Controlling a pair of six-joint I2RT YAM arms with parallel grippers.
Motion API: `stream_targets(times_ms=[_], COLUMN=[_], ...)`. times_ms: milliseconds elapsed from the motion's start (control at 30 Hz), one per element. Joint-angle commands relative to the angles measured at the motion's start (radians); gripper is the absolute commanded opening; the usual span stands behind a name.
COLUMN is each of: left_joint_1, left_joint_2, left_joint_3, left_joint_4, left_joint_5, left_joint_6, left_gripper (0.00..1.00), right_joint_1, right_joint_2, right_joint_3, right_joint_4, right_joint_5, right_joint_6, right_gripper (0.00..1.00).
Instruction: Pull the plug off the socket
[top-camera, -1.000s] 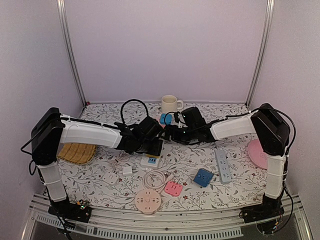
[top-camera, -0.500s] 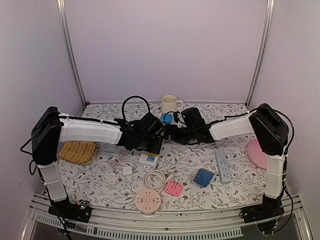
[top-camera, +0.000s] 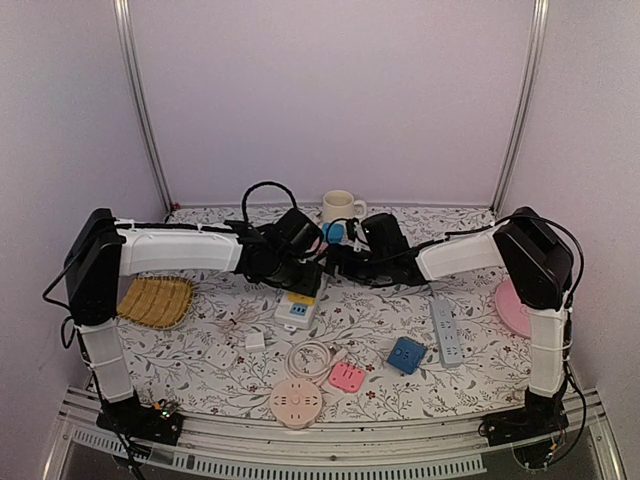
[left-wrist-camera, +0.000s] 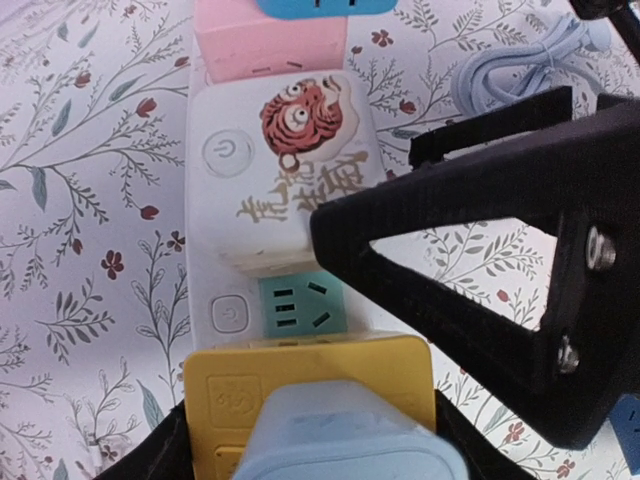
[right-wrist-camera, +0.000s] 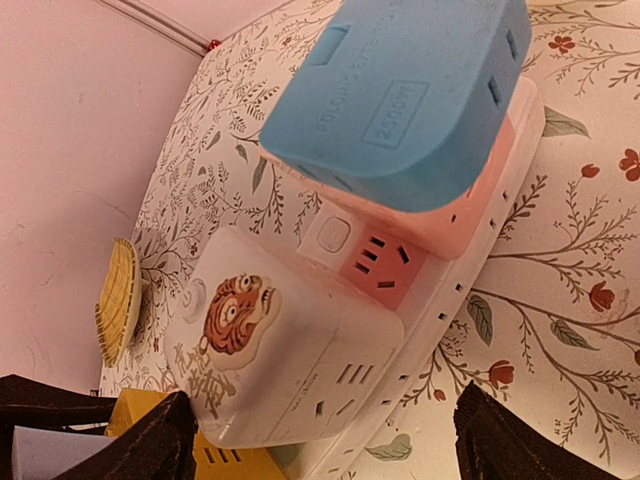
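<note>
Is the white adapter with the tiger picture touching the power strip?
Touching. The right wrist view shows the white adapter seated on the power strip, its base flush against the strip's top with no gap.

White socket strip (left-wrist-camera: 215, 200) with white adapter with orange tiger print (left-wrist-camera: 300, 110), blue plug (right-wrist-camera: 400, 90), yellow plug (left-wrist-camera: 310, 385), floral tablecloth (left-wrist-camera: 80, 200)
</note>
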Motion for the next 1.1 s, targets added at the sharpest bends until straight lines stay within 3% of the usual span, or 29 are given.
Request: stream_targets(times_ms=[0, 500, 1067], left_joint_1=[0.006, -0.015, 0.060], left_joint_2=[-0.012, -0.019, -0.043], left_joint_3=[0.099, 0.094, 0.033], left_joint_4=[0.074, 0.046, 0.098], left_joint_5=[0.018, -0.069, 0.137], left_joint_6=[0.044, 0.146, 0.046], left_gripper=[0.40, 0.40, 0.39], right_joint_1=[-0.014, -0.016, -0.017], right_joint_2=[0.078, 0.098, 0.088], right_joint_3=[-0.020, -0.026, -0.043], right_joint_4=[-0.130, -0.121, -0.116], right_joint_5=[0.062, 0.039, 0.051], right_joint_6=[-0.007, 0.004, 0.008], right_gripper=[0.90, 0.90, 0.90])
